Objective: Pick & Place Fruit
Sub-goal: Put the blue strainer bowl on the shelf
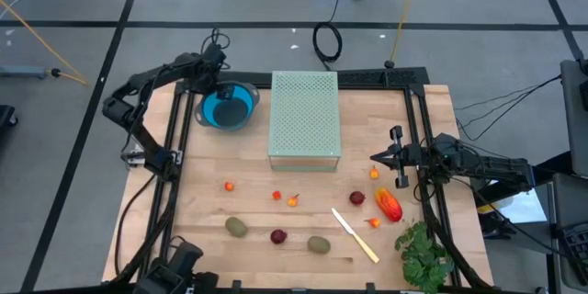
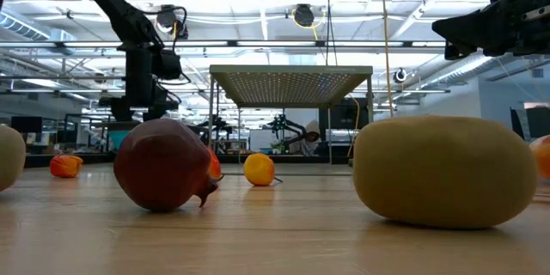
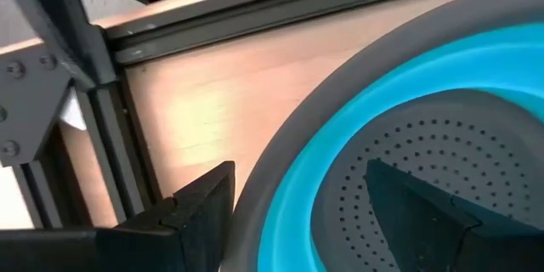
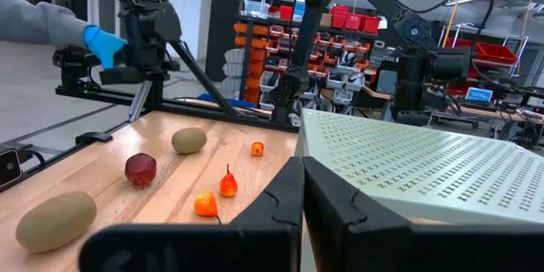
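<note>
We see the left hand [image 1: 223,94] with fingers apart, straddling the blue bowl's [image 1: 241,114] rim; the right hand [image 1: 378,158] waits, fingers together, above the table [image 1: 211,193].

In the high view, the bowl [image 1: 227,107] sits at the upper left of the table [image 1: 248,161]. The box [image 1: 304,118] stands just right of it. The fruit [image 1: 278,236] lies spread below them. The knife [image 1: 355,235] and leafy bunch [image 1: 424,255] lie at the lower right.
</note>
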### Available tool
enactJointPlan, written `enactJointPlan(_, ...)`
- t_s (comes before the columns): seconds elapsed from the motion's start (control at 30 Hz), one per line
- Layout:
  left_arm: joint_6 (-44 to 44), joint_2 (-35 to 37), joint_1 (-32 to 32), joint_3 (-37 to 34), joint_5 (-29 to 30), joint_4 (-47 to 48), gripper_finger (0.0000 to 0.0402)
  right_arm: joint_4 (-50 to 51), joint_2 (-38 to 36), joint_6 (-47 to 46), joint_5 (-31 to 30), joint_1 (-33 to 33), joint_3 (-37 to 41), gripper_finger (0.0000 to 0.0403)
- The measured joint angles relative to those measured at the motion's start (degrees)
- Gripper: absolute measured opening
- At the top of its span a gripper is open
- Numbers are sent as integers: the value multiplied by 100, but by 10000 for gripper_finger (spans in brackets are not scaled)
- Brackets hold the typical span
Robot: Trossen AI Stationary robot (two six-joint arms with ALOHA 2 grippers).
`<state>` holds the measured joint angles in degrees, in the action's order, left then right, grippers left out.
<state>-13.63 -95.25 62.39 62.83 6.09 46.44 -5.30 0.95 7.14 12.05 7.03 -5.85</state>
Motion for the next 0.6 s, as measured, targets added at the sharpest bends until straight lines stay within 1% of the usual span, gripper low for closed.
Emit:
enactJointPlan(0.17, -8, -199, 0, 0, -7, 2, 267, 0, 0, 0, 0, -1, 2, 0)
enactJointPlan(0.4, -160, -196, 21, 0, -52, 13, 266, 0, 0, -2, 0, -2, 0, 0)
enactJointPlan(0.5, -193, -196, 39, 0, -52, 46, 248, 0, 0, 0, 0, -1, 1, 0)
enactJointPlan(0.6, -168, -196, 44, 0, -48, 53, 208, 1, -1, 0, 0, 0, 2, 0)
